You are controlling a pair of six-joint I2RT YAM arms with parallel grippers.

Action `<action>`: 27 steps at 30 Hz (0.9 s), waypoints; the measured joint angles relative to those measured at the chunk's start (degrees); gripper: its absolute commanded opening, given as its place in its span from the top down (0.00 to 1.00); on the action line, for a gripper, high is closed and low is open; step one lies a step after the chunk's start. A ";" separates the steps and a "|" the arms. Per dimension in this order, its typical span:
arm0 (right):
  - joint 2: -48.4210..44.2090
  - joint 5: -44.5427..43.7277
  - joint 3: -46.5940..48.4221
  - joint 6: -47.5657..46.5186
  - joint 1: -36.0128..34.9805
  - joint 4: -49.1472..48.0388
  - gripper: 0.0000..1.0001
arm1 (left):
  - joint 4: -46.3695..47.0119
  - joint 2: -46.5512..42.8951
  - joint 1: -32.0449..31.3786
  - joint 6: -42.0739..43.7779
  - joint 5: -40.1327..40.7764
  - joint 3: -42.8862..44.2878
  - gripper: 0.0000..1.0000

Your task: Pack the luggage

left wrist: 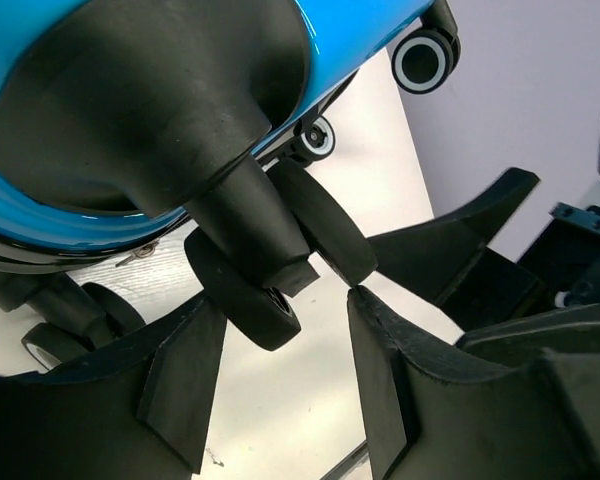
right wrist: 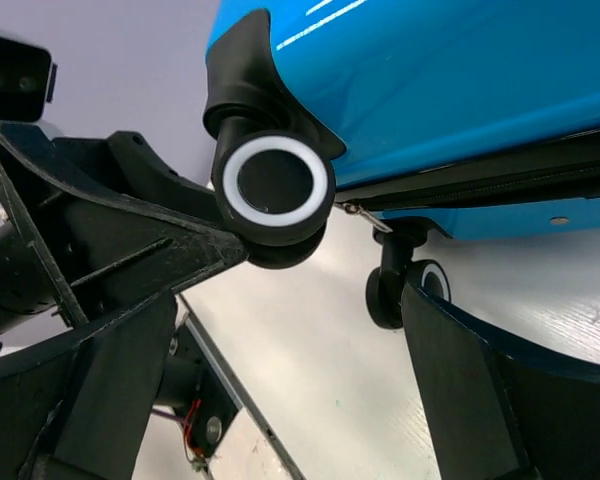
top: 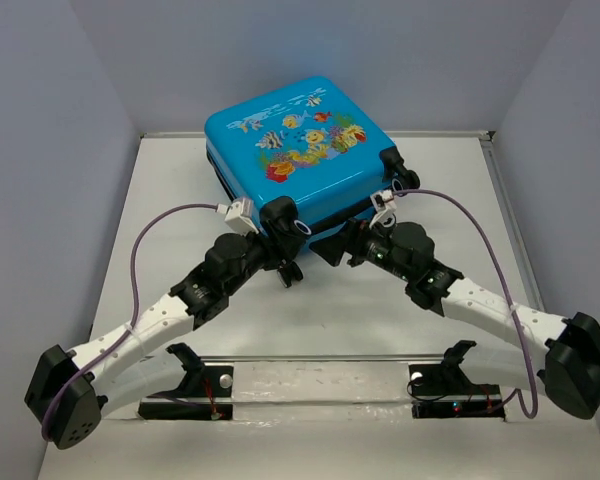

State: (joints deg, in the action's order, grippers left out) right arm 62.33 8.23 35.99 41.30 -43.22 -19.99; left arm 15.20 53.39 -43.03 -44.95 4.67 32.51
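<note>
Desk [top: 360, 320]: pale, with both arms reaching out from its near edge.
Left claw [left wrist: 285, 300]: fingers spread to either side of a black double wheel [left wrist: 250, 295].
Right claw [right wrist: 328, 272]: spread wide, with a white-ringed wheel [right wrist: 273, 187] just beside one finger.
Luggage [top: 300, 150]: closed, lying flat with the fish print up, at the desk's far middle, wheeled edge toward the arms.

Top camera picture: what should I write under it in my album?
Left gripper and right gripper, both open, at the wheeled edge of the blue fish suitcase on the table.
</note>
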 measured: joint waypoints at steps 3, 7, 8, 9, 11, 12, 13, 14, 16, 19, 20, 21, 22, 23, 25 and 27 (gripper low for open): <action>3.80 4.24 0.31 0.13 0.94 -2.62 0.00 | 0.76 0.81 0.02 0.00 -0.83 0.02 0.51; 8.17 8.15 0.66 2.29 1.60 -6.32 0.00 | 0.83 1.18 0.52 -0.37 -1.16 0.00 0.62; 9.46 9.40 0.72 3.30 1.90 -7.74 0.00 | 0.79 1.33 0.83 -0.59 -1.64 -0.04 0.66; 10.05 10.05 0.85 3.82 2.19 -8.44 0.00 | 0.83 1.36 1.05 -0.74 -1.73 -0.11 0.68; 11.26 11.45 1.18 4.98 2.78 -10.29 0.00 | 0.98 1.38 1.14 -1.20 -1.86 -0.26 0.73; 11.69 12.22 1.49 5.62 2.89 -11.32 0.00 | 1.18 1.38 1.14 -1.46 -1.90 -0.39 0.78; 12.02 12.63 1.73 5.90 3.08 -12.00 0.00 | 1.79 1.38 1.14 -1.68 -1.90 -0.76 0.81; 12.37 13.42 2.12 6.71 3.15 -13.38 0.00 | 2.51 1.38 1.22 -1.88 -2.10 -1.14 0.86; 13.03 14.99 2.62 8.20 3.48 -15.80 0.00 | 3.41 1.38 1.40 -1.99 -2.40 -1.55 0.89; 14.43 16.44 3.02 10.45 3.67 -18.78 0.00 | 6.45 1.31 1.55 -2.56 -2.73 -3.08 0.94; 15.58 16.90 3.06 11.65 3.91 -20.15 0.00 | 8.04 1.29 1.62 -2.84 -2.84 -4.09 0.94; 16.17 17.09 3.08 12.35 4.15 -20.79 0.00 | 9.20 1.29 1.64 -3.06 -2.99 -4.61 0.94; 17.38 17.16 3.10 13.33 4.26 -21.57 0.00 | 10.82 1.27 1.70 -3.28 -3.13 -5.49 0.94; 17.75 17.16 3.10 13.66 4.28 -21.70 0.00 | 12.63 1.20 1.81 -3.45 -3.21 -6.49 0.94; 18.16 16.94 3.10 14.21 4.31 -21.99 0.00 | 16.79 1.11 1.90 -4.13 -3.76 -8.68 0.94; 17.70 16.04 3.10 14.12 4.31 -21.33 0.00 | 20.55 1.07 1.97 -4.85 -4.09 -10.78 0.94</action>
State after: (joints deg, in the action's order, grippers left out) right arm 80.03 24.27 39.09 55.42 -38.92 -41.32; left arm 35.75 54.46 -41.06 -49.80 0.58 21.74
